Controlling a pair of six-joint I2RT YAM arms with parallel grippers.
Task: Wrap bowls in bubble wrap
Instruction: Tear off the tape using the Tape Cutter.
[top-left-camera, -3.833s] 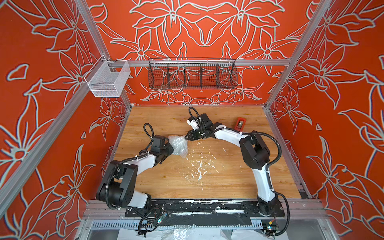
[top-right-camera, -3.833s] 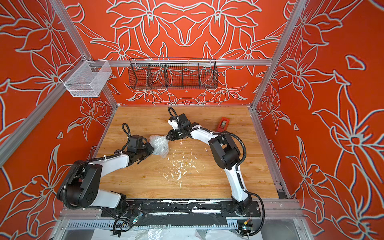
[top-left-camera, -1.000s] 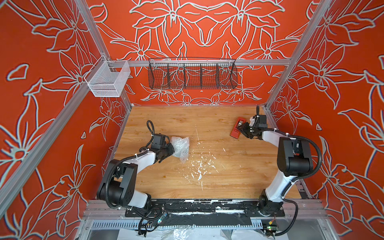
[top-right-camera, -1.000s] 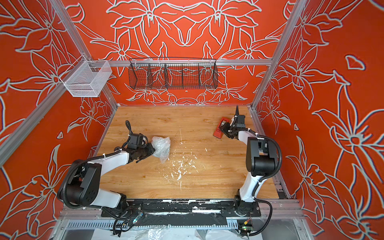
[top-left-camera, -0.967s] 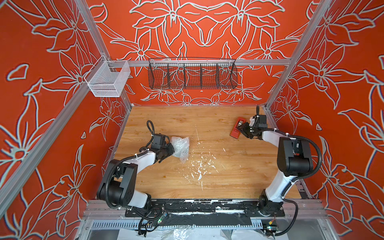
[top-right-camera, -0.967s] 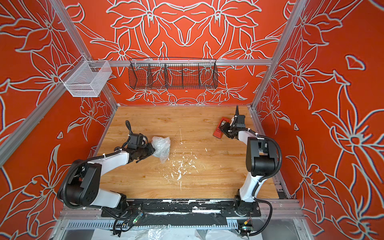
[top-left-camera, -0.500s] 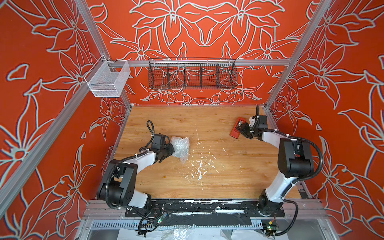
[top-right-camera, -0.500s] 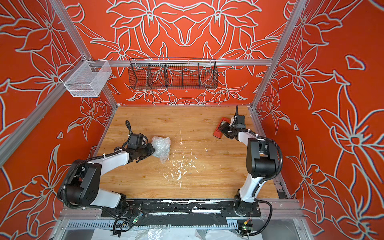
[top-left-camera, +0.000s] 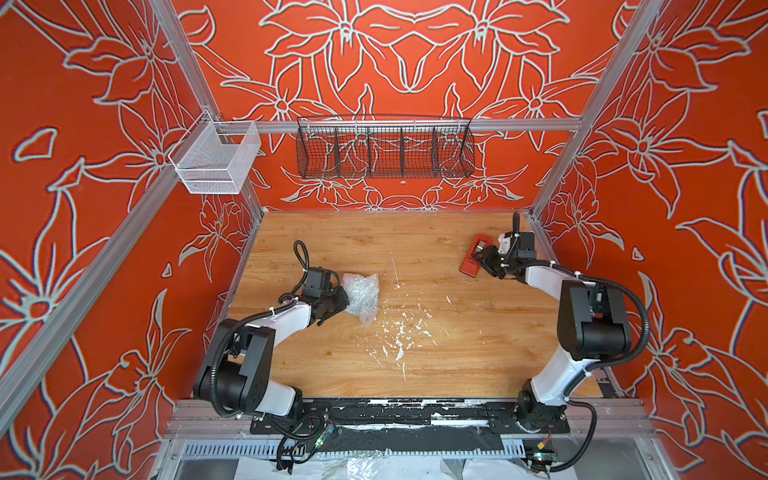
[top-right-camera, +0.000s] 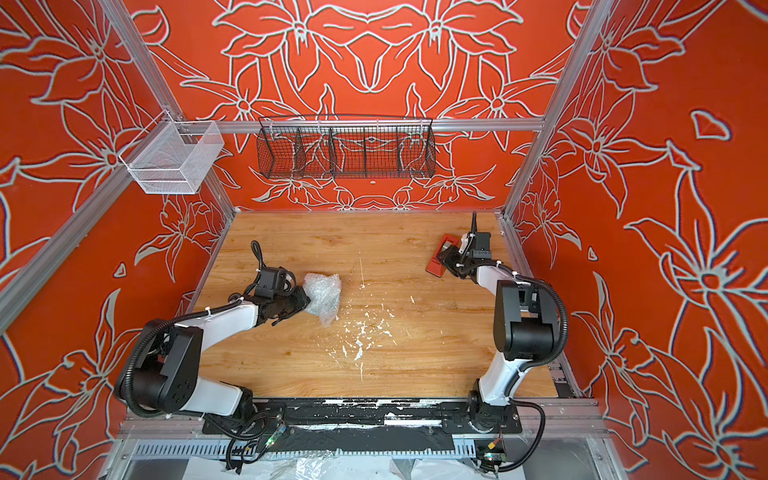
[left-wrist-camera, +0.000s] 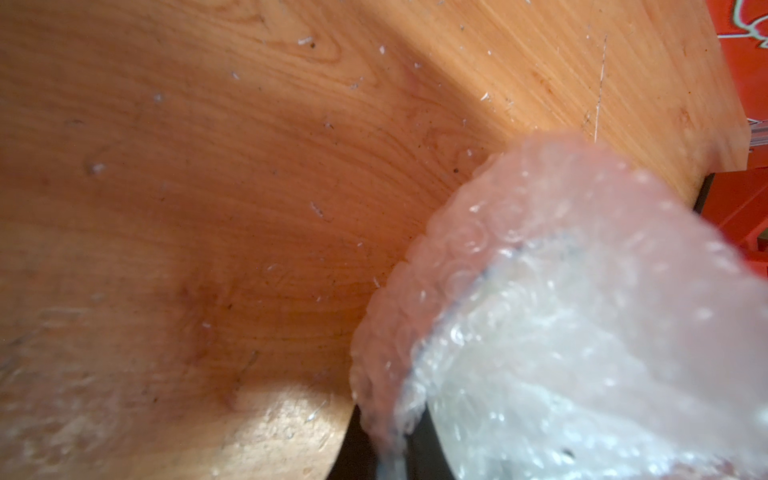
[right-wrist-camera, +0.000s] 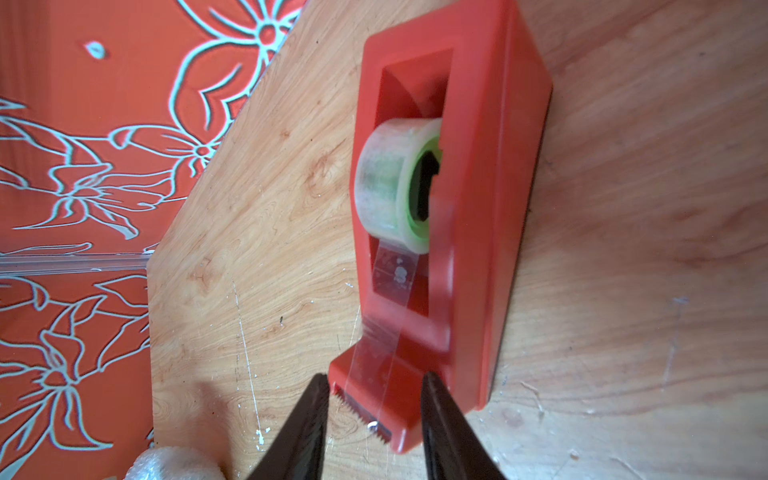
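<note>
Presently, the bubble wrap (top-left-camera: 360, 297) is found bunched into a lumpy bundle on the worktop (top-left-camera: 436, 357), well apart from the tape dispenser (top-left-camera: 473, 259), on the left arm's (top-left-camera: 286, 318) side of it. The bowl is not plainly seen. A dark curved edge (left-wrist-camera: 494, 270) showing through the plastic in the left wrist view suggests that it is enclosed in the bundle. The left jaws are closed tight on a fold of the bundle, judged to be held so that the wrap cannot unfold before it is taped. The right jaws are set at the cutter end of the tape dispenser, partly parted, one finger on each side of the tape strip (right-wrist-camera: 382, 336) led down from the tape roll (right-wrist-camera: 386, 183). Nothing is seen clamped between them. Wrapping is judged largely done, with sealing outstanding. The thin strip slipping from the pinch is noted as the risk.
</note>
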